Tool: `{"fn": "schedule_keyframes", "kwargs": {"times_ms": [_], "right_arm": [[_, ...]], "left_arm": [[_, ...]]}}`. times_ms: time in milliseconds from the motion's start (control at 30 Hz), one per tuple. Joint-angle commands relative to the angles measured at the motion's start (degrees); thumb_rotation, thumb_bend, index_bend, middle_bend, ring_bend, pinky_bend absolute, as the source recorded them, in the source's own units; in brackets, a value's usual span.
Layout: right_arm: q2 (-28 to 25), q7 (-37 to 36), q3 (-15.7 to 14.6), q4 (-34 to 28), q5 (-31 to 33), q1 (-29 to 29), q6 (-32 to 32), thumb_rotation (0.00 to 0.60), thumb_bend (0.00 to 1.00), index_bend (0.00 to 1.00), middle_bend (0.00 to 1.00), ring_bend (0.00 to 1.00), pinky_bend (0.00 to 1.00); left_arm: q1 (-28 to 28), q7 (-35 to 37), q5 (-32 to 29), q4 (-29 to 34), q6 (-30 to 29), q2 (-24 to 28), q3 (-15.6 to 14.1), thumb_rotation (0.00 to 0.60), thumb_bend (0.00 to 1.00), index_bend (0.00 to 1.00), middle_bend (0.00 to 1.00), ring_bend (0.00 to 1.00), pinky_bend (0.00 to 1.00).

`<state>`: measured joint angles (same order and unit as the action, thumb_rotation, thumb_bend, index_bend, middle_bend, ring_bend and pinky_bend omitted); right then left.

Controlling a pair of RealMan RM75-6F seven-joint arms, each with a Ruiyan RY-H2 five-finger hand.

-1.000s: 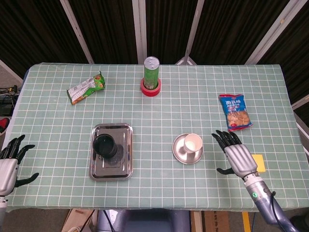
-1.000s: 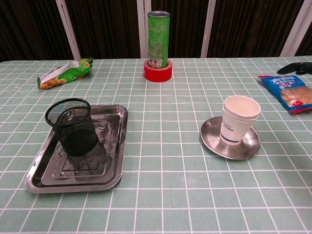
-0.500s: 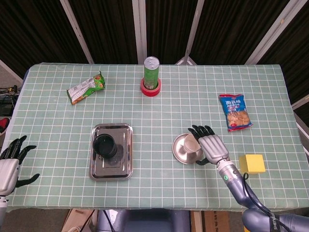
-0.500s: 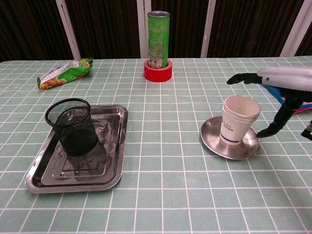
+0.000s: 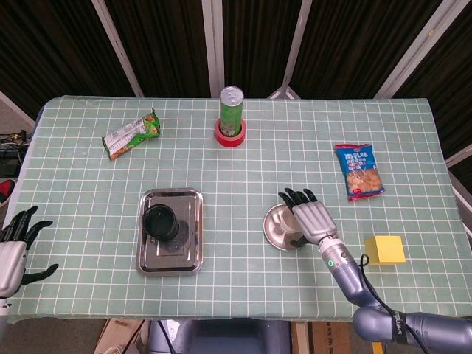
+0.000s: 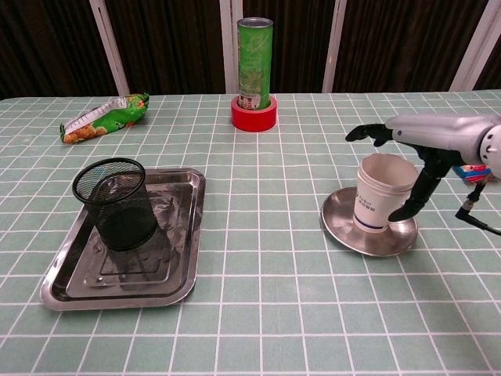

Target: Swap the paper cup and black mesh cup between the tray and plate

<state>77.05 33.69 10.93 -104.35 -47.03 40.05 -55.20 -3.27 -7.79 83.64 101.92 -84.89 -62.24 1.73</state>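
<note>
The white paper cup (image 6: 382, 192) stands on the round steel plate (image 6: 344, 223) right of centre. My right hand (image 6: 427, 141) reaches over the cup's rim with its fingers spread, and the thumb hangs down close to the cup's right side. In the head view this right hand (image 5: 310, 219) covers the cup above the plate (image 5: 274, 227). I cannot see a closed grip. The black mesh cup (image 6: 117, 204) stands upright in the steel tray (image 6: 184, 235) at the left, also seen from above as mesh cup (image 5: 159, 221) in tray (image 5: 188, 251). My left hand (image 5: 15, 247) lies open at the table's front left corner.
A green chip can (image 5: 231, 110) stands in a red tape ring at the back centre. A green snack bag (image 5: 131, 134) lies at the back left, a blue snack bag (image 5: 359, 171) at the right. A yellow block (image 5: 385, 249) sits near the front right edge.
My right hand has moved left from the front right of the table to over the paper cup, its thumb now beside the cup. The left hand has barely moved.
</note>
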Motion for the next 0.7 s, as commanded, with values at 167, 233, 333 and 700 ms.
{"fn": "schedule_keyframes", "kwargs": {"times_ms": [167, 233, 333, 700], "right_arm": [[0.33, 1.61, -0.62, 0.35, 1.16, 1.37, -1.81, 0.600, 0.00, 0.13, 0.19, 0.29, 0.14], [0.58, 1.83, -0.71, 0.59, 0.80, 1.61, -2.50, 0.600, 0.00, 0.19, 0.24, 0.35, 0.22], [1.36, 1.98, -0.94, 1.76, -1.02, 1.81, -3.92, 0.600, 0.02, 0.25, 0.29, 0.39, 0.25], [2.78, 0.16, -1.52, 2.99, -4.18, 2.05, -5.16, 0.600, 0.08, 0.40, 0.38, 0.47, 0.30]], "left_arm": [[0.05, -0.03, -0.26, 0.00, -0.13, 0.06, 0.13, 0.600, 0.04, 0.23, 0.00, 0.00, 0.15], [0.05, -0.09, -0.24, 0.05, -0.14, 0.01, 0.11, 0.600, 0.04, 0.23, 0.00, 0.00, 0.15], [0.04, -0.30, -0.31, 0.13, -0.11, -0.04, 0.10, 0.600, 0.04, 0.23, 0.00, 0.00, 0.15], [-0.01, -0.56, -0.79, 0.23, 0.06, -0.09, 0.19, 0.600, 0.04, 0.22, 0.00, 0.00, 0.15]]}}
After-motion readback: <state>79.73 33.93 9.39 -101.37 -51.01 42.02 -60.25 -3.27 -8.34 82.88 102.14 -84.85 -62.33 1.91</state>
